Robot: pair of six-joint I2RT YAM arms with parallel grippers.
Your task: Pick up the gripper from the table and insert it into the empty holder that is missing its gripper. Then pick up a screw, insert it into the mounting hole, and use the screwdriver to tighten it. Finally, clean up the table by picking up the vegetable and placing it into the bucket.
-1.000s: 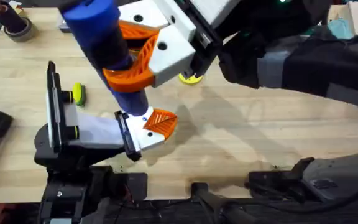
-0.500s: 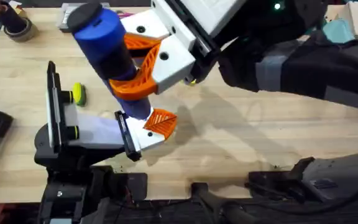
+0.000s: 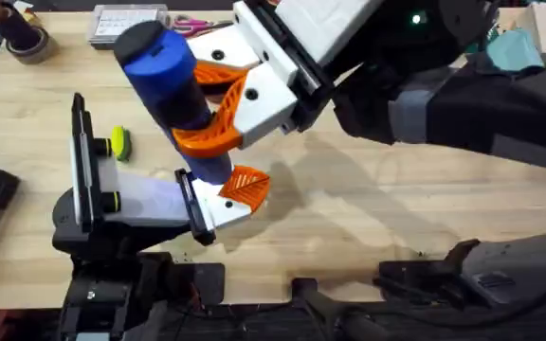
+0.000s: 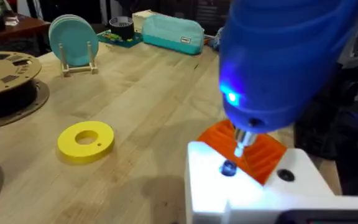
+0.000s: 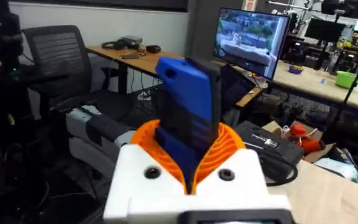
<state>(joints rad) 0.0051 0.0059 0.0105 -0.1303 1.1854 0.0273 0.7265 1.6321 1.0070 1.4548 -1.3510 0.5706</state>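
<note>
My right gripper (image 3: 202,109) is shut on the blue screwdriver (image 3: 173,95), orange fingers around its body, also in the right wrist view (image 5: 188,106). The bit (image 4: 244,138) points down at the dark screw (image 4: 229,168), which sits in the white holder (image 4: 253,186). The orange gripper (image 3: 245,185) is seated in that holder (image 3: 211,213) on my left arm's jaw. My left gripper (image 3: 150,175) lies low over the table (image 3: 368,199), closed. A small yellow-green piece (image 3: 117,142) lies by its black rail; I cannot tell if it is the vegetable. The bucket is out of view.
A yellow ring (image 4: 86,140), a brown filament spool (image 4: 5,78), teal plates in a rack (image 4: 73,40) and a teal pouch (image 4: 166,34) stand beyond the holder. A tape roll (image 3: 27,43) and a clear plastic case of small parts lie at the table's far left.
The right gripper has shifted the screwdriver a little to the right and stood it more upright over the holder. The left arm and the holder have not moved.
</note>
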